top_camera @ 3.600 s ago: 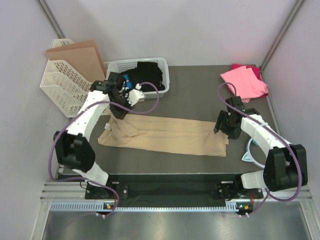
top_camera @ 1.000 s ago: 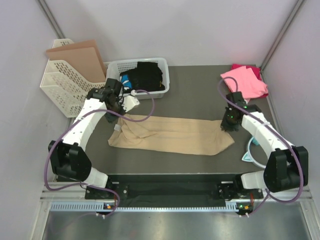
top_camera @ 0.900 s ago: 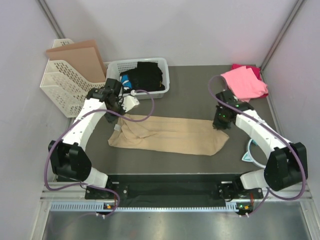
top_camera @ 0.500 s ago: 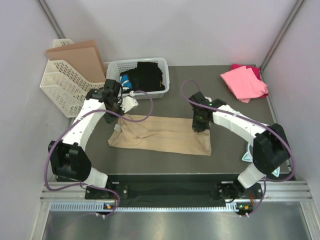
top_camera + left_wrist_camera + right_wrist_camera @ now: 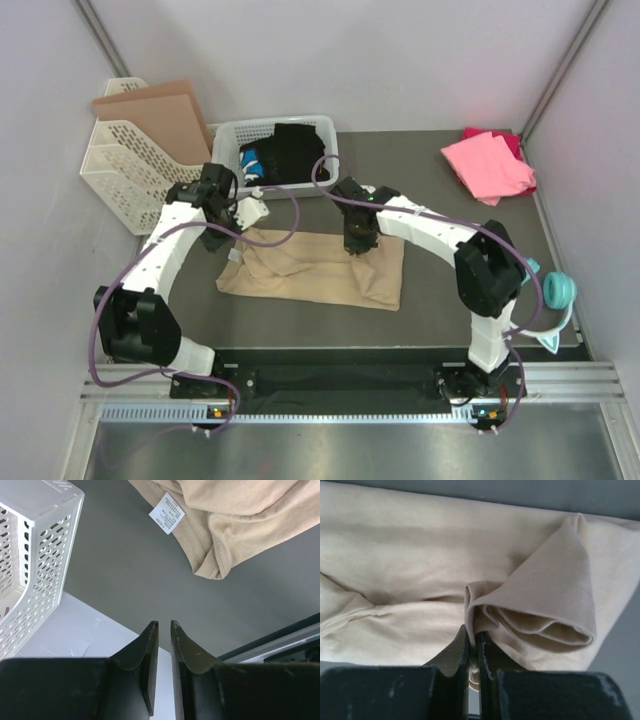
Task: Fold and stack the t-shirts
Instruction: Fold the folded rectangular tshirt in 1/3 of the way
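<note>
Tan t-shirt lies mid-way across the table, its right end doubled over itself. The right gripper is clamped on a bunched fold of it. The left gripper hangs just off the collar end, jaws a narrow slit, empty. Far right corner: pink t-shirt atop the magenta one.

A tan cloth t-shirt lies on the middle of the dark flat table, its right end folded back on itself. Behind it, at the far edge, stands a white slotted plastic basket with black clothes in it. Left of the basket a white perforated plastic file rack holds a brown cardboard sheet. In the far right corner a bright pink cloth t-shirt lies on a darker magenta one, and a teal round object sits at the right edge toward the front.
</note>
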`<action>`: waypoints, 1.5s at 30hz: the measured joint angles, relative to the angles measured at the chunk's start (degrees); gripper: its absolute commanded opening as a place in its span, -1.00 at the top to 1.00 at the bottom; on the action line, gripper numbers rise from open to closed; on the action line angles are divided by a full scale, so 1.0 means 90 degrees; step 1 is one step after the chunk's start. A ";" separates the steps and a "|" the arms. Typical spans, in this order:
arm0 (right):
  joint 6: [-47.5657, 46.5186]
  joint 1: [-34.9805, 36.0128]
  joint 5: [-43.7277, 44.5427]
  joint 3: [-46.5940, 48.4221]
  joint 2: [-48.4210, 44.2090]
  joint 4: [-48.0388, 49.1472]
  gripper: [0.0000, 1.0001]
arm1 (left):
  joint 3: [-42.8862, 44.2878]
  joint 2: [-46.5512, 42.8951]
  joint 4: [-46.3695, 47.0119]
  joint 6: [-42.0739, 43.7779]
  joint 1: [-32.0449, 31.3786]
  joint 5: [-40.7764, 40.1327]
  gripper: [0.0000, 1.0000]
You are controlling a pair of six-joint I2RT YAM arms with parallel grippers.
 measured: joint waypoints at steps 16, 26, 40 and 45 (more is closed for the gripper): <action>-0.0007 0.0712 -0.0136 0.1353 0.1406 -0.0231 0.17 | -0.0085 -0.0027 0.0027 0.0090 0.0151 0.0061 0.57; -0.0369 0.0806 -0.0408 0.2210 0.1962 -0.0525 -0.31 | -0.0231 -0.0029 0.0041 0.0107 0.0158 0.0090 0.56; -0.0811 0.0568 -0.0323 0.2254 0.1324 -0.0340 -0.30 | -0.0231 -0.0109 0.0039 0.0107 0.0158 0.0114 0.56; -0.0595 -0.0418 -0.0311 -0.0466 -0.0772 0.0112 -0.25 | -0.0187 -0.0119 0.0022 0.0107 0.0163 0.0119 0.56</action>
